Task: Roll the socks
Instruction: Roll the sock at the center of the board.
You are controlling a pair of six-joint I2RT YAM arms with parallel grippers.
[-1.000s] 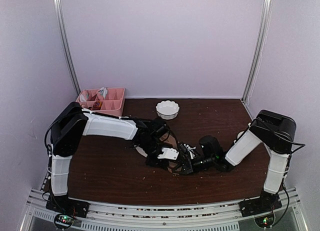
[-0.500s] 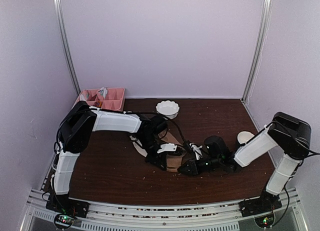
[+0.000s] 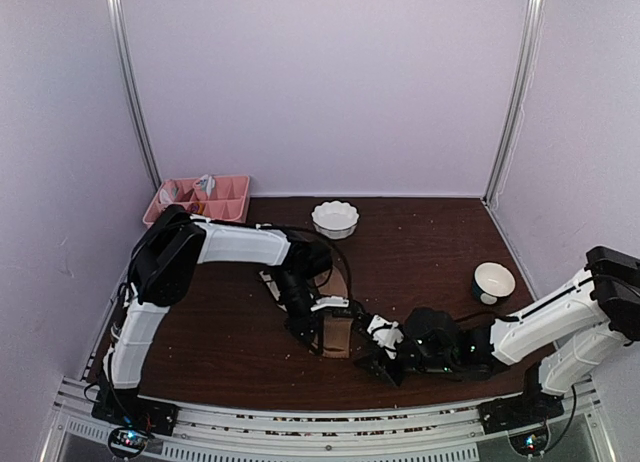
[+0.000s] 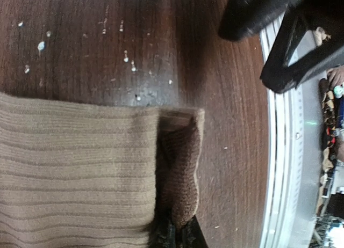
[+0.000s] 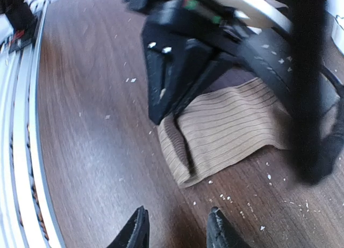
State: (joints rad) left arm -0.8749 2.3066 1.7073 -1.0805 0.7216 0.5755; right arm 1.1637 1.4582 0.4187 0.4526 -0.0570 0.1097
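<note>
Drawn back toward the near right corner since a second ago: right gripper [image 5: 178, 233], now low over bare wood, jaws parted to a moderate gap and gripping nothing. Just beyond and slightly left of it, tan sock [image 5: 228, 127], flat on the table [image 3: 220, 342], long axis running from the near edge toward the back wall, near end folded back on itself. Pinching that folded near end, left gripper [image 4: 173, 237], jaws fully closed on the doubled cuff, hence the nearer arm and likely the one to lead the roll. Under the left forearm, pale strip of cloth [image 3: 270, 282], probably the patched sock, too hidden to confirm. Surface: dark wood grain, flecked with pale crumbs. Farther right, dark cup [image 3: 493, 280] with white interior; toward the back, white scalloped bowl [image 3: 335, 219] and pink divided tray [image 3: 200, 197]; behind all, plain lilac walls [image 3: 320, 82].
</note>
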